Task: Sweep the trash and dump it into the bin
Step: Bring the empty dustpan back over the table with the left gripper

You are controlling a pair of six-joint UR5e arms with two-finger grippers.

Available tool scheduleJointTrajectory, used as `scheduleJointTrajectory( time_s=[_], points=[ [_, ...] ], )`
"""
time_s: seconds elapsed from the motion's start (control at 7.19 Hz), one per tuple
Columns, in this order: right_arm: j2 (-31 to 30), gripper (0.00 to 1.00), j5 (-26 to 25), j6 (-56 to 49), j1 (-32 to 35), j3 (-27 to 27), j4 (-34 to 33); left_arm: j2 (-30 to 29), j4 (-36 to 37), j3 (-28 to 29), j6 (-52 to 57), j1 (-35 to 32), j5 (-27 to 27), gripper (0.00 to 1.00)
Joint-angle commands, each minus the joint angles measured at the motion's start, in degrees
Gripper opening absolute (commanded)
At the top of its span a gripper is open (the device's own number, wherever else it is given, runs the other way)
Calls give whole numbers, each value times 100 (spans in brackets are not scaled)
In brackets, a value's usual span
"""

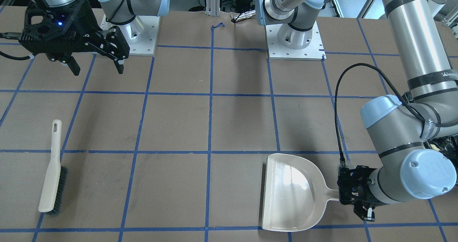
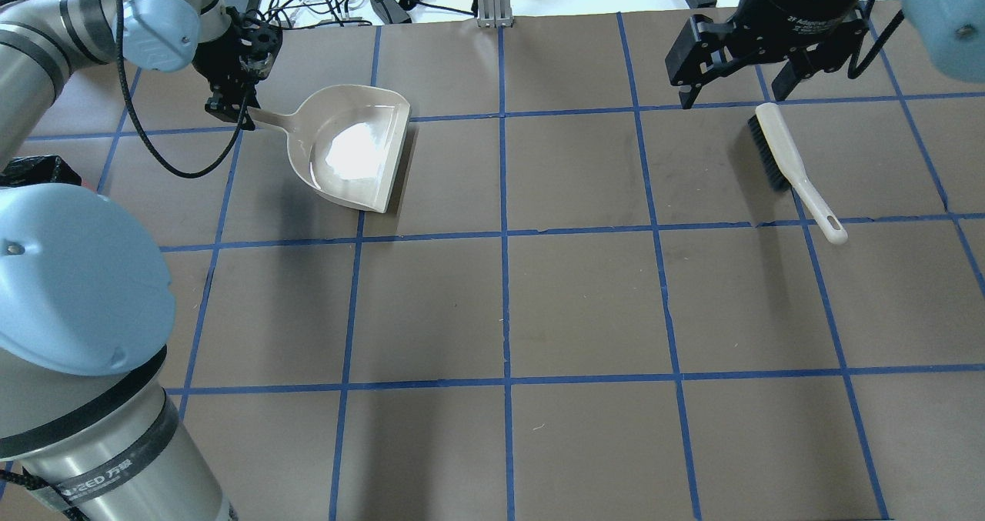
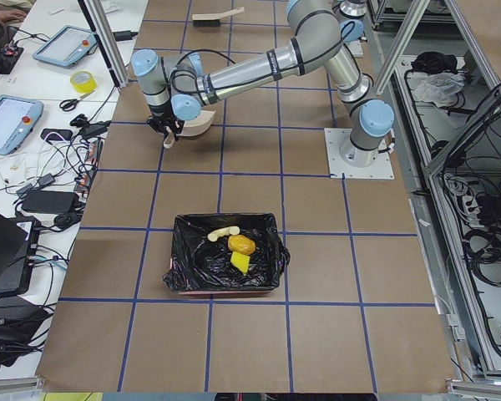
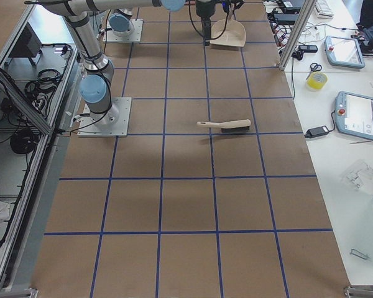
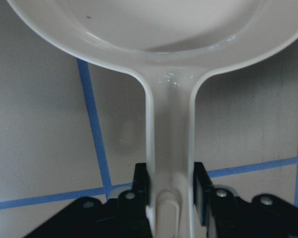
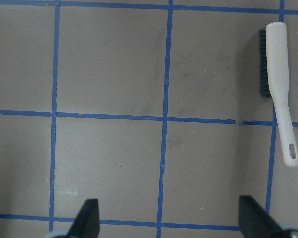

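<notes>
Nearest, at the table's left end, we see the bin [image 3: 184,276] holding the trash: orange lump [image 3: 243,245], yellow sponge [image 3: 240,262], pale slice [image 3: 222,234]. Beyond it, our left gripper [image 5: 171,183] clamps the dustpan [image 2: 354,148] by its handle. Farthest, our right gripper [image 1: 98,71] hangs with jaws spread wide, apart from the brush [image 1: 50,177].

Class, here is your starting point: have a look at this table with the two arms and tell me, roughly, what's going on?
The sweeping looks finished. The left pincer grips the empty dustpan by its handle, the pan resting on the table. The brush lies by itself, and the right pincer hangs open, apart from it. An orange lump, a yellow sponge and a pale slice lie inside the black-lined bin.
</notes>
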Motion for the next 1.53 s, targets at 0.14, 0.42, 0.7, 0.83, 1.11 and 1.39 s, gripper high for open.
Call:
scheduleJointTrajectory(
  time_s=[0.14, 0.42, 0.7, 0.83, 1.11, 1.39],
  points=[
    [0, 100, 0, 4, 0, 0, -9, 3, 114, -87, 71, -28, -3, 0],
    [0, 100, 0, 4, 0, 0, -9, 3, 123, -105, -123, -28, -30, 0],
    [0, 100, 0, 4, 0, 0, -9, 3, 166, -219, -185, -28, -39, 0],
    [0, 100, 0, 4, 0, 0, -9, 12, 184, -228, -177, -28, -39, 0],
    [0, 100, 0, 4, 0, 0, -9, 3, 193, -255, -185, -28, -39, 43],
    [0, 100, 0, 4, 0, 0, -9, 30, 193, -255, -308, -37, -47, 69]
  ],
)
